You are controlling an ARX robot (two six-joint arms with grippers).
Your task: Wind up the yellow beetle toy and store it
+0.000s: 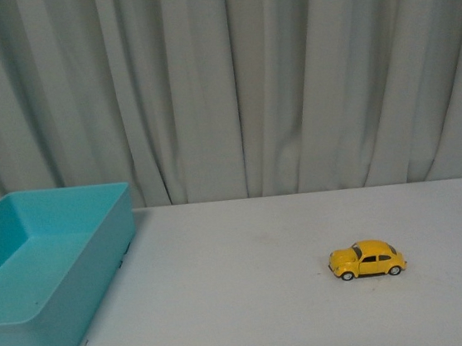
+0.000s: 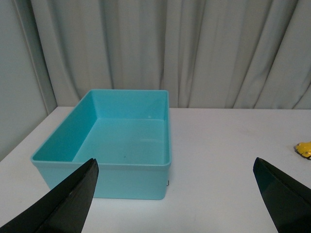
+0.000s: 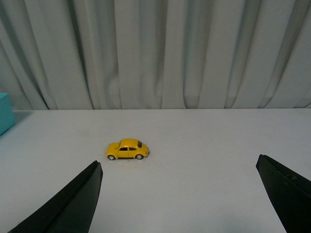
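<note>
Your left claw [image 2: 175,164] is spread wide, and its two dark fingers [image 2: 63,204] show only at the lower corners of the left wrist view, raised above the tabletop [image 2: 218,160]. Just beyond that claw sits the teal bin [image 2: 121,182], open at the top, a rectangular box with its long sides running from near to far. Your right claw [image 3: 179,161] is spread just as wide, its fingers [image 3: 73,204] apart and touching nothing. Beyond it, a little to the left of its middle line, the yellow beetle toy [image 3: 127,149] stands on its wheels on the bare white tabletop [image 3: 204,145], side-on to you. In the front view neither arm appears. There you see the yellow beetle toy [image 1: 366,259] on the right half of the tabletop [image 1: 240,255], well apart from the teal bin [image 1: 97,247], which fills the near left corner. The left wrist view catches only a yellow sliver of the toy [image 2: 304,148] at the far right. A pale pleated curtain [image 1: 245,79] hangs behind the far edge of the tabletop.
</note>
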